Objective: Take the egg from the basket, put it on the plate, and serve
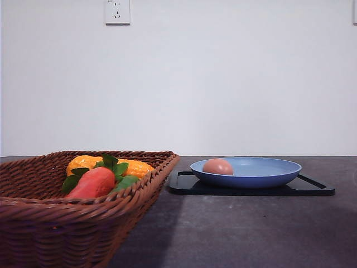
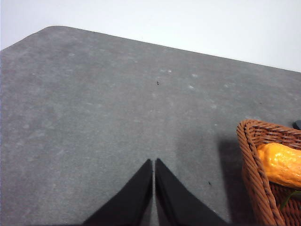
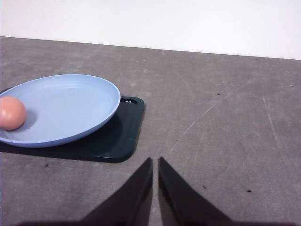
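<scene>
The small brownish-pink egg (image 1: 217,166) already lies in the wide light blue plate (image 1: 268,173), resting on its floor close to the rim on the side facing the large brown woven wicker basket (image 1: 67,218). The plate sits on a flat black rectangular tray (image 1: 312,188) toward the far right of the dark grey tabletop (image 1: 234,234). The basket, at the near left edge, holds a bumpy orange-yellow corn cob (image 1: 131,166) and a red-orange leafy vegetable (image 1: 92,183); no egg is visible in it. The left gripper (image 2: 154,162) hovers over bare tabletop just beside the basket, its fingers (image 2: 136,188) pressed together and holding nothing. The right gripper (image 3: 155,161) hangs near the tray's corner, fingers (image 3: 176,193) likewise closed and empty. Judging from this, the transfer is finished; what remains, if anything, is the serving, likely moving the plate or tray
</scene>
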Robot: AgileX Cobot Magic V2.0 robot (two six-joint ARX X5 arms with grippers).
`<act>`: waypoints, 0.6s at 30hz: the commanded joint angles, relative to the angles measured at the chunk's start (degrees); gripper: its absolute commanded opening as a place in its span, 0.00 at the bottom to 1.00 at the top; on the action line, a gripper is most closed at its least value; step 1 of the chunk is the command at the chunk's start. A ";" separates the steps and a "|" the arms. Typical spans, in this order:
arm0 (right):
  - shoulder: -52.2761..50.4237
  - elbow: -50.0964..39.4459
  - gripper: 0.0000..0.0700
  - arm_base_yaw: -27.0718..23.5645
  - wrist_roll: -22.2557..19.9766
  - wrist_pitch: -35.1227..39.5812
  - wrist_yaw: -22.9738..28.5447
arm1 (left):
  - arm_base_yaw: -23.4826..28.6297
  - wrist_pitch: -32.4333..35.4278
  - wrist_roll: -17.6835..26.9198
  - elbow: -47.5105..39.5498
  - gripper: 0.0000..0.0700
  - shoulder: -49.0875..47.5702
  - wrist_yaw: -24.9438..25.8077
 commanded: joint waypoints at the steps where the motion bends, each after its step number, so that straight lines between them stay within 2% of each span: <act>1: -0.13 -0.37 0.00 -0.09 0.59 0.59 0.04 | 0.11 -1.29 -0.07 -1.18 0.00 -0.09 0.42; 18: -0.13 -0.37 0.00 -0.09 0.59 0.59 0.04 | 0.11 -1.29 -0.07 -1.18 0.00 -0.09 0.42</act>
